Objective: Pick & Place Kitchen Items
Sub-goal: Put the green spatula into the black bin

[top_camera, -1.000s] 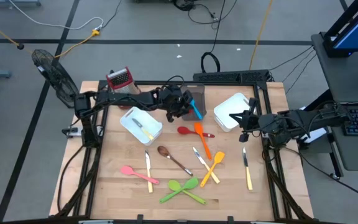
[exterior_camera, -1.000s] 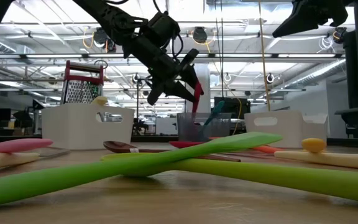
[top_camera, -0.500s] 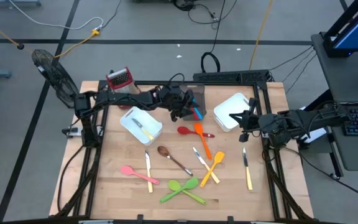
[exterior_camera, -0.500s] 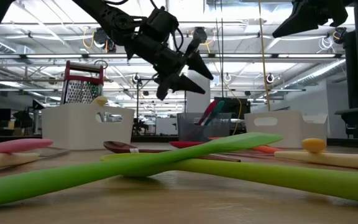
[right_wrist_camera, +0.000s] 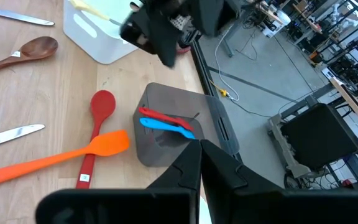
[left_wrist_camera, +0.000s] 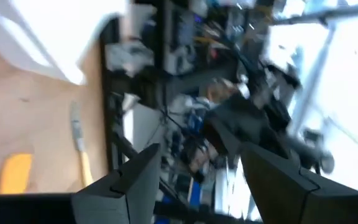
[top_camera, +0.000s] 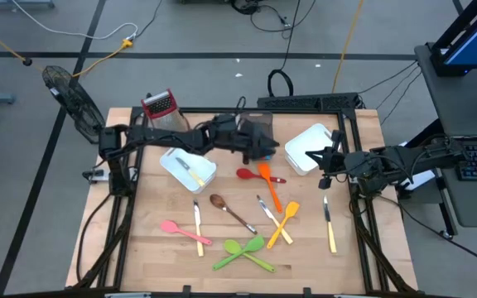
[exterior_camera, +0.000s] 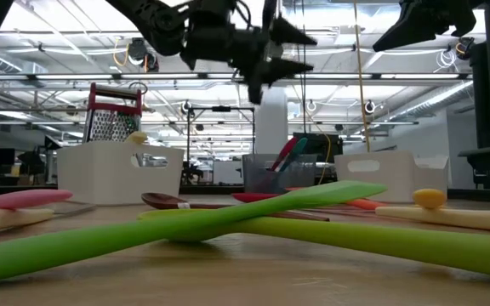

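Observation:
My left gripper (top_camera: 272,149) (exterior_camera: 310,53) is open and empty, high above the dark grey bin (top_camera: 259,124) (right_wrist_camera: 160,102), its fingers level and pointing toward the table's right. The bin holds a red utensil (right_wrist_camera: 163,116) and a blue one (right_wrist_camera: 166,127). In the left wrist view nothing lies between the fingers of my left gripper (left_wrist_camera: 201,152). My right gripper (top_camera: 311,156) (right_wrist_camera: 201,152) is shut and empty, above the right white bin (top_camera: 309,145). A red spoon (top_camera: 247,174), an orange spatula (top_camera: 269,184) and a brown spoon (top_camera: 226,207) lie flat on the table.
A left white bin (top_camera: 187,165) holds a yellow-handled knife. On the near table lie a yellow spatula (top_camera: 284,222), knives (top_camera: 330,225), a pink spatula (top_camera: 180,230) and crossed green utensils (top_camera: 243,252). A red-topped grater (top_camera: 160,106) stands at the far left.
My left gripper held a red utensil over the dark grey bin, opened and let it go. The utensil now leans inside the bin. The gripper then rose, tipped up from pointing down to level, and moved a little toward the table's right.

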